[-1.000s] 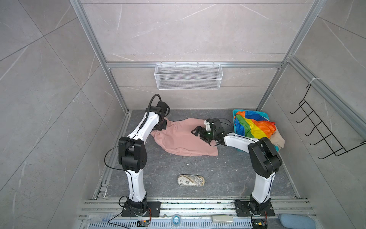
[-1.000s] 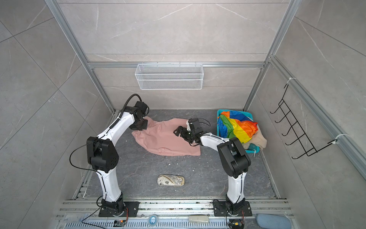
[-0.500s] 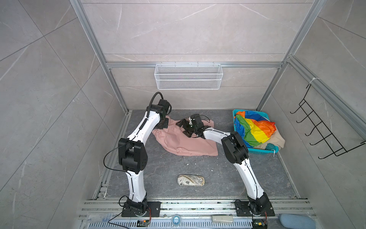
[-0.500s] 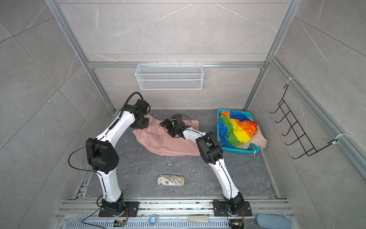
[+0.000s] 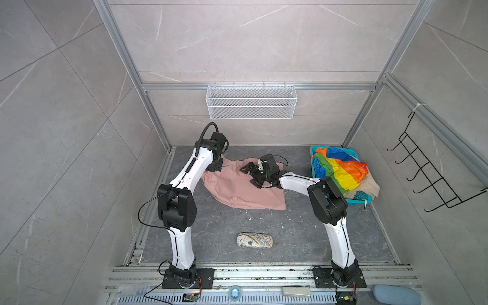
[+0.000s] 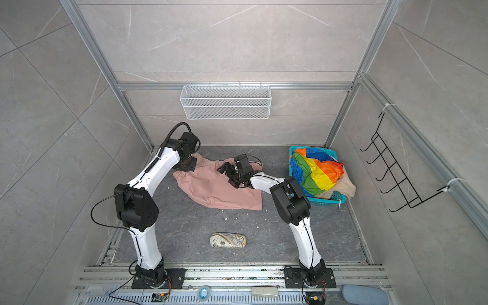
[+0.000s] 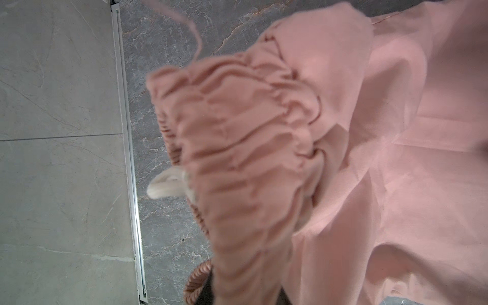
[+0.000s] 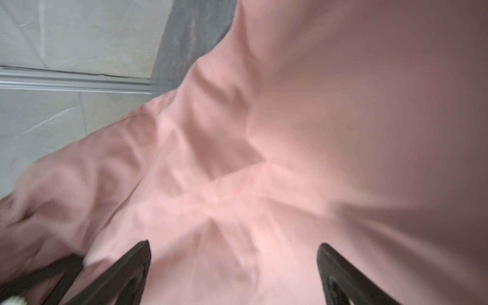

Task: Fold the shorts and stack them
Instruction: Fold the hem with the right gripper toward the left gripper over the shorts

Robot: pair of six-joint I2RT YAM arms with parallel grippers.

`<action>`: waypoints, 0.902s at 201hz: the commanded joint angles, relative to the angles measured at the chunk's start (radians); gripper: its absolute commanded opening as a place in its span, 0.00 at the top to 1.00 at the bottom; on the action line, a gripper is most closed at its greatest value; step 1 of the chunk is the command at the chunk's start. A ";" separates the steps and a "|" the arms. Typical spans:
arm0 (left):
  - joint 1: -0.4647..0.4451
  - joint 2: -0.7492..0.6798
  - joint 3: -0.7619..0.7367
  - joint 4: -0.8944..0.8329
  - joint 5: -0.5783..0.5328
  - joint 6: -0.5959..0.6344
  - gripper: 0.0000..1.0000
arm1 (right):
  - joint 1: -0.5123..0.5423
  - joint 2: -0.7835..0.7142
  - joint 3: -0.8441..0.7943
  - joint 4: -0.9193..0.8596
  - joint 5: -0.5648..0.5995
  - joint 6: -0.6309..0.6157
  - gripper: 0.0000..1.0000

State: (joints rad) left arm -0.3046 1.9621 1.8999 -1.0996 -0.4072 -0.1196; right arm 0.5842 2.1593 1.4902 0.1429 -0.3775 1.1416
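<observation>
The pink shorts (image 5: pixel 245 192) are lying spread on the far surface (image 5: pixel 303 232). The left jaws are pinching what seems their gathered waistband (image 7: pixel 237 132) at far left; the right jaws are hovering spread over the cloth's middle.

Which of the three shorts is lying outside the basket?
The plain pink shorts, spread on the grey floor; the rainbow-striped shorts and beige shorts sit in the teal basket.

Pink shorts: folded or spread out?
Spread out, not folded: the pink shorts lie rumpled and loose on the dark surface, with the gathered waistband end pinched in the left gripper. No neat fold shows.
</observation>
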 commanded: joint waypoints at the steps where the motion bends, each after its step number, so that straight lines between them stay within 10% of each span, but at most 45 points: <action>1: 0.005 -0.058 0.012 -0.013 0.025 -0.004 1.00 | 0.070 -0.086 -0.133 0.122 -0.002 0.014 0.01; 181: 0.056 -0.146 -0.096 0.044 0.059 -0.014 1.00 | 0.248 -0.138 -0.279 0.161 0.048 -0.002 0.01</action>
State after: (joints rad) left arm -0.2520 1.8759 1.7916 -1.0679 -0.3374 -0.1421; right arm 0.8375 2.1105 1.2510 0.3420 -0.3256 1.1893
